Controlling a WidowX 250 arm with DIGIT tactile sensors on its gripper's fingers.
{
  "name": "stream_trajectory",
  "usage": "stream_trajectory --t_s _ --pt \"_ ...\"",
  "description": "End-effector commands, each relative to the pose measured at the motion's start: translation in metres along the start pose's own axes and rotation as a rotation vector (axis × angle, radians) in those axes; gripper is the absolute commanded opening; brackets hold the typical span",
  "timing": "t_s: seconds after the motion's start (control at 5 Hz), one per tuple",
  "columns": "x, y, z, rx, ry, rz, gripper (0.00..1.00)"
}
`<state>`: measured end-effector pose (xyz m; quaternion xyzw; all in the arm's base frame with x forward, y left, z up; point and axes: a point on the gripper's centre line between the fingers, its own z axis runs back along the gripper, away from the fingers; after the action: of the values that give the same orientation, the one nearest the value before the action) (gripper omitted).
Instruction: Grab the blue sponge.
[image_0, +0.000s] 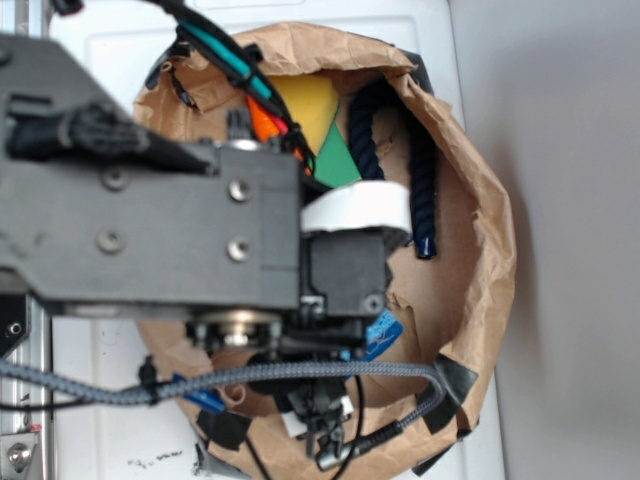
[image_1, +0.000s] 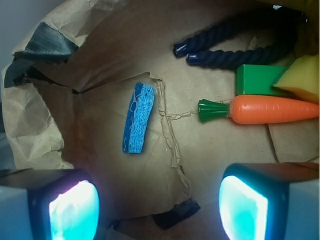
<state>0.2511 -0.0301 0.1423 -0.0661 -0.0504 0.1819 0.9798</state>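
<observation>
Here the gripper (image_1: 157, 202) stands wide open and holds nothing; in the wrist view its two fingers (image_1: 65, 205) show at the near edge, one at the left and one at the right, glowing turquoise on their inner faces. The blue sponge (image_1: 138, 118) lies flat on the crumpled brown paper (image_1: 100, 65), farther off than the fingers and somewhat left of the middle of the gap between them, clear of both. Its long side runs nearly away from the camera, tilted a little to the right, with the darker blue layer on its left side. To the right, well apart from the sponge, lies an orange carrot (image_1: 272, 109) with its green top pointing left. Just beyond the carrot sit a green block (image_1: 257, 80) and a yellow foam wedge (image_1: 302, 75), and farther still a dark blue rope (image_1: 225, 50). In the exterior view the arm (image_0: 150, 230) covers most of the paper, and only a corner of the sponge shows beneath it.
</observation>
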Motion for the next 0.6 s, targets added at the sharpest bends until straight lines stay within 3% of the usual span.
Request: stream_trajectory --t_s 0.0,0.2,0.4 --pt "0.012 0.031 -0.024 -0.025 -0.097 0.028 1.0" --pt "0.013 0.041 -0.04 -0.015 -0.1 0.06 1.0" --pt "0.01 0.028 -0.061 -0.001 -0.119 0.078 1.0"
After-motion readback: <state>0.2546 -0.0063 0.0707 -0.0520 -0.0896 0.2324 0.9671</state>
